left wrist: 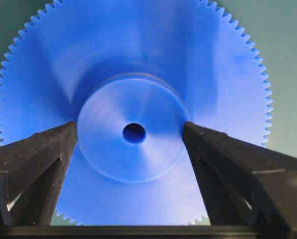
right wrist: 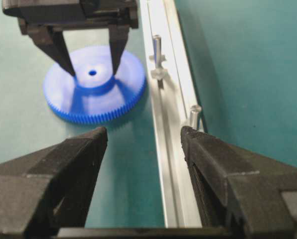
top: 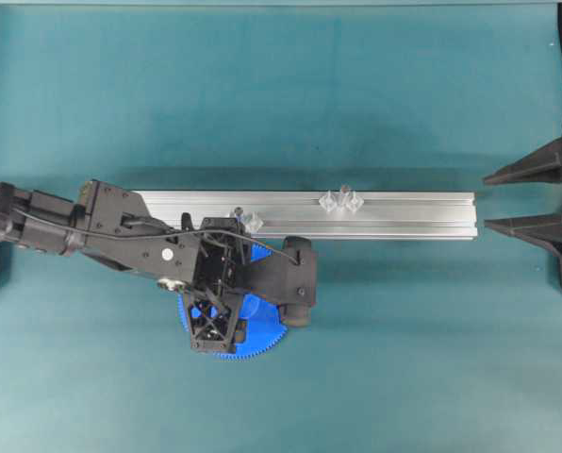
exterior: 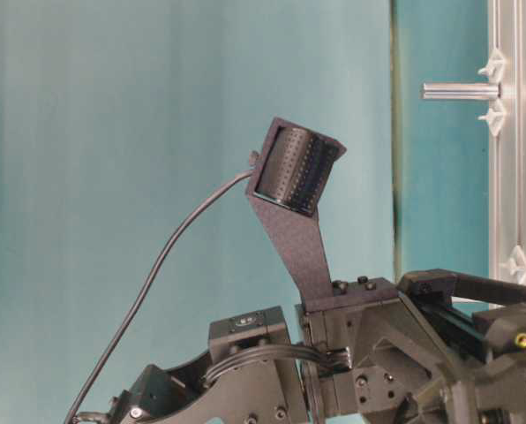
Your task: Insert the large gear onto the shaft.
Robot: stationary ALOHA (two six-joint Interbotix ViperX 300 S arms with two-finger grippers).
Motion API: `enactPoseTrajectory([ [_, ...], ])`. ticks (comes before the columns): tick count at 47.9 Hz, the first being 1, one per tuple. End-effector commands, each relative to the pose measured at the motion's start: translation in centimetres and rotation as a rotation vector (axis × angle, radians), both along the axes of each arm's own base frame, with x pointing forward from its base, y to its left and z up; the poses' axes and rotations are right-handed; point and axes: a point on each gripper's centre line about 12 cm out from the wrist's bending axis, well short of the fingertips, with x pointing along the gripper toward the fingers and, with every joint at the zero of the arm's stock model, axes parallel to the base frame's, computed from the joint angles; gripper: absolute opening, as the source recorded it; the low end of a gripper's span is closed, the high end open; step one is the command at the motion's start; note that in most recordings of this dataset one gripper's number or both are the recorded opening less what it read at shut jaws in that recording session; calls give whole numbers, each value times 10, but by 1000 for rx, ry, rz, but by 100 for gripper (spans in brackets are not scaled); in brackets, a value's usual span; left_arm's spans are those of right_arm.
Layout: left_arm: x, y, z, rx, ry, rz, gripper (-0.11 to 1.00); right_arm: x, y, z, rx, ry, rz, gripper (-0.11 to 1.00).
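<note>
The large gear is a bright-blue toothed disc lying flat on the teal mat, just in front of the rail. My left gripper is directly over it and open. Its fingertips stand on either side of the raised hub, close to its sides, and the disc rests on the mat. Two look-alike grey pins stand on the rail, one near the gear and one further right. I cannot tell which is the shaft. My right gripper is open and empty at the far right.
A long aluminium rail runs across the middle of the mat, with clear plastic brackets holding the pins. In the right wrist view the rail passes between the open fingers, with the nearer pin beside the right finger.
</note>
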Motion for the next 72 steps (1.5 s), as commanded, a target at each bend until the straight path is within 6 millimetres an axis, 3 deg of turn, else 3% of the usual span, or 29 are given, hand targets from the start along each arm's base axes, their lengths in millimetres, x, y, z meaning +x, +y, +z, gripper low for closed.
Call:
enactPoseTrajectory([
  [1, 4, -4, 16, -4, -37, -10, 93, 2, 0, 6, 10, -17, -1, 70],
  [11, 4, -4, 15, -3, -27, -10, 94, 2, 0, 6, 10, -17, -3, 70],
  [20, 10, -5, 25, -7, -53, -9, 94, 2, 0, 6, 10, -17, -3, 70],
  [72, 6, -4, -6, -2, -8, -7, 94, 2, 0, 4, 11, -19, -3, 70],
])
